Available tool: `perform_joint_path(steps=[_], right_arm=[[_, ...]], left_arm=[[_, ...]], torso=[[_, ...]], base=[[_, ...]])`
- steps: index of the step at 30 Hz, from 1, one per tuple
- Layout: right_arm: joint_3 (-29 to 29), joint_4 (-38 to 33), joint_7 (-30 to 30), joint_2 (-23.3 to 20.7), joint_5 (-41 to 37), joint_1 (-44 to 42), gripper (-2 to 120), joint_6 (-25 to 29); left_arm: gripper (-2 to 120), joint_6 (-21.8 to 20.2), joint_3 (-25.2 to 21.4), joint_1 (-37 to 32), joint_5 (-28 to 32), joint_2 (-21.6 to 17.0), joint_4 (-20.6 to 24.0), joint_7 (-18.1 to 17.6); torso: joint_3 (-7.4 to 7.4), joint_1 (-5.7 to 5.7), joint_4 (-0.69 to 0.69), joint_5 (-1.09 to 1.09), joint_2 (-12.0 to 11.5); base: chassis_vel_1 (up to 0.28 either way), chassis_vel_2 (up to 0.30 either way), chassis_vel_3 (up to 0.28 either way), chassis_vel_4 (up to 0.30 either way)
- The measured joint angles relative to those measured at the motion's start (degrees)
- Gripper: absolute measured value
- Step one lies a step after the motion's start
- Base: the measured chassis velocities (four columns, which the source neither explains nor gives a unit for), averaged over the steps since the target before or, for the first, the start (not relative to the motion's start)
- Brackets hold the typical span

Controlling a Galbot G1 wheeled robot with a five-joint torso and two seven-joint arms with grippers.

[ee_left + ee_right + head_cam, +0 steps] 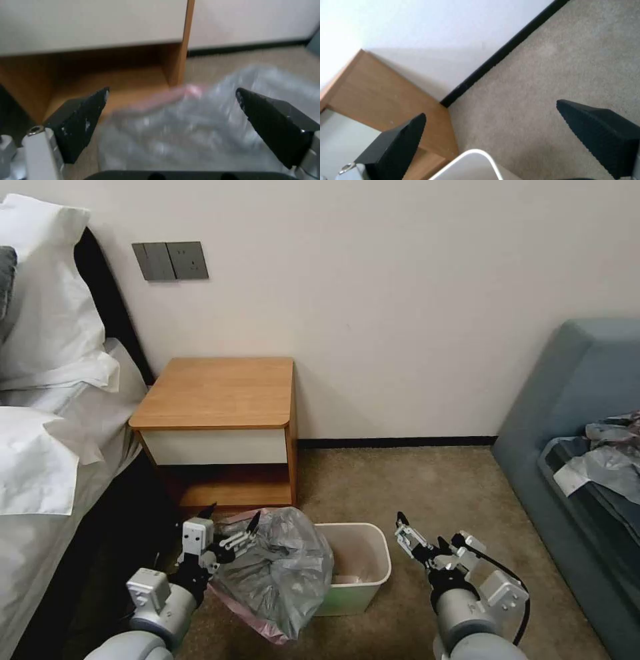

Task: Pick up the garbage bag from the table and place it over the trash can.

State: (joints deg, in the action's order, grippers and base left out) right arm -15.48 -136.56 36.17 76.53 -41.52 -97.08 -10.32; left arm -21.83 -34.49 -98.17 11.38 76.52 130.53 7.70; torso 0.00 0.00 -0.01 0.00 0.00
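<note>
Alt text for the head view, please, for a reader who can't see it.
A wrinkly translucent grey garbage bag with a pinkish rim slumps over the left side of a cream rectangular plastic trash can on the carpet, with the open left gripper beside it. The open right gripper hovers right of the can, over bare tan carpet.

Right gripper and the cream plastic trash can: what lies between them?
In the head view, only bare tan carpet separates the open right gripper from the cream rectangular trash can. The grey translucent garbage bag drapes the can's far side.
</note>
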Motion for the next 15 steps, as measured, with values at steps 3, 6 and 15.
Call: perform_joint_path(steps=[3,6,15], right_arm=[[-0.08,-0.22,-0.07,0.1,0.42,0.1,100,0.69],[-0.09,-0.64,-0.24,-0.03,0.88,0.28,100,1.08],[-0.13,-1.23,-0.52,0.36,3.52,-0.47,100,2.42]], left_arm=[[100,-4.22,0.85,-0.12,-0.88,0.0,-0.24,0.41],[100,-8.39,2.08,-0.36,-0.96,0.04,-0.56,1.11],[100,-10.53,4.96,0.06,0.53,1.36,-0.45,0.55]], torso=[[0.0,0.0,0.0,0.0,0.0],[0.0,0.0,0.01,0.0,0.0],[0.0,0.0,0.01,0.0,0.0]], base=[[0.0,0.0,0.0,0.0],[0.0,0.0,0.0,0.0],[0.0,0.0,0.0,0.0]])
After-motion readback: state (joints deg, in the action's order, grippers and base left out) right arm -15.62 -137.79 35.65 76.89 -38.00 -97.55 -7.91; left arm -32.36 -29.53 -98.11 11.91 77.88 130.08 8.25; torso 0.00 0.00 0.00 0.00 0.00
